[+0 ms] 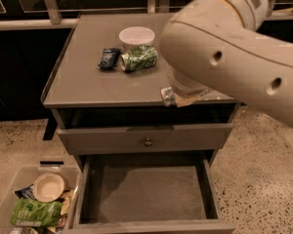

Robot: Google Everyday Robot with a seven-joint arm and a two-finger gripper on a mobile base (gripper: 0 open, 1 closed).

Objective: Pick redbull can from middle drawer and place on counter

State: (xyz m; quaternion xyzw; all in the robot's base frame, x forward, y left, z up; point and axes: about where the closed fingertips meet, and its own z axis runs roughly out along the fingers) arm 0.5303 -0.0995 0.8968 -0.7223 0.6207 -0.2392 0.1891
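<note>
Camera view: a smooth, rounded cream arm (234, 48) fills the upper right. The claw (178, 97) is tucked under it at the front edge of the flat grey worktop (83, 87), and it's closed. I can't make out the redbull can for sure, there's just a silvery scrap there. The middle drawer (146, 189) hangs open at bottom centre, showing a flat matte floor.

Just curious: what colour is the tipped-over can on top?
Can: green-patterned, camera view. Gripper peeks beneath arm at counter front edge.
</note>
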